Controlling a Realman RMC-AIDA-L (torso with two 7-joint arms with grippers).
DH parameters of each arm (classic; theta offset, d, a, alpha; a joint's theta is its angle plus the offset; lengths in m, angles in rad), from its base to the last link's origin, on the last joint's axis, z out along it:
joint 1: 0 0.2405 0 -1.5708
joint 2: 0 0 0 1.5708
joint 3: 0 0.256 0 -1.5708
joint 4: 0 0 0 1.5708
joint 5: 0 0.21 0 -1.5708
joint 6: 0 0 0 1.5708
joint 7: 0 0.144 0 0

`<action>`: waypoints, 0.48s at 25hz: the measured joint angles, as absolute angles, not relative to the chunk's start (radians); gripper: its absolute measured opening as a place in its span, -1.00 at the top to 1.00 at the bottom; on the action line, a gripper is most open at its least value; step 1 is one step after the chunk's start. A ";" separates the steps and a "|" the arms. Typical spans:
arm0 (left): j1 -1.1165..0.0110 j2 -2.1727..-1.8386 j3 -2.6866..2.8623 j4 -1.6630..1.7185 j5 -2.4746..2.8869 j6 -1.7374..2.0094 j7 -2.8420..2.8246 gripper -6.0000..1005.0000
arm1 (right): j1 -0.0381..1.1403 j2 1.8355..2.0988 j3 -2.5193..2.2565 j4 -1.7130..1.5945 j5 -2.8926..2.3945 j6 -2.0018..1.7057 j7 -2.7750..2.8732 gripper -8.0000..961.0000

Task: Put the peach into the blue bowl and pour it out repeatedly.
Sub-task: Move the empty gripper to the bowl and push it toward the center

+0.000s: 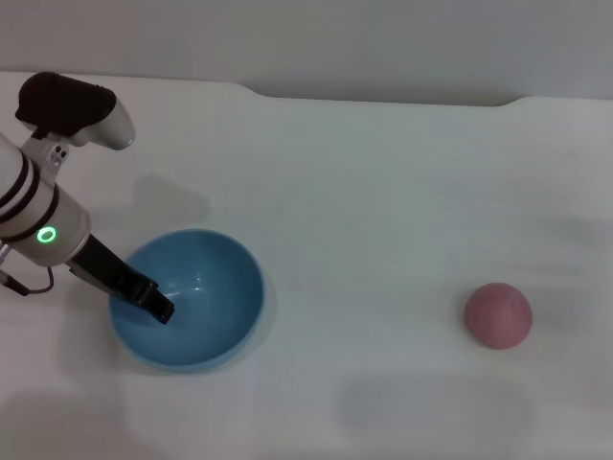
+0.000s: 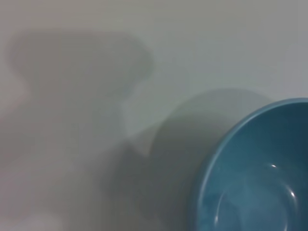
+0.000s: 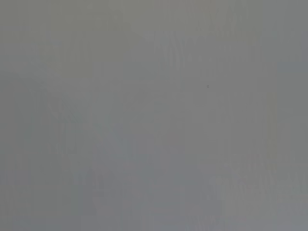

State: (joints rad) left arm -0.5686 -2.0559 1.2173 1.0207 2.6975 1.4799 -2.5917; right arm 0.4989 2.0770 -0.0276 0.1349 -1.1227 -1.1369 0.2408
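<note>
The blue bowl (image 1: 206, 287) stands upright on the white table at the near left and holds nothing. My left gripper (image 1: 153, 307) is open at its left rim, with one black finger (image 1: 144, 292) reaching down inside the bowl wall; the other finger is hidden outside the rim. The left wrist view shows part of the bowl (image 2: 260, 178) and its smooth inside. The peach (image 1: 497, 314), round and dusty pink, lies on the table at the near right, far from the bowl. My right gripper is out of view; the right wrist view shows only a plain grey surface.
The white table (image 1: 364, 192) runs back to a wall edge with a step in it (image 1: 259, 93). The left arm's white wrist and black camera housing (image 1: 67, 105) stand over the table's far left.
</note>
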 joint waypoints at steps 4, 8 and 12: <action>-0.574 -2.056 1.214 1.020 2.697 1.481 -2.595 -0.29 | 0.500 2.077 -0.028 0.128 -1.123 -1.137 0.241 -0.42; -0.577 -2.056 1.217 1.019 2.697 1.483 -2.610 -0.14 | 0.497 2.077 -0.028 0.124 -1.123 -1.137 0.241 -0.42; -0.578 -2.056 1.218 1.018 2.698 1.482 -2.618 0.13 | 0.496 2.077 -0.028 0.124 -1.123 -1.137 0.241 -0.42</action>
State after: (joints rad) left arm -0.5784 -2.0555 1.2182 1.0182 2.6984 1.4816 -2.6183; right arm 0.4961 2.0770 -0.0275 0.1242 -1.1227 -1.1365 0.2408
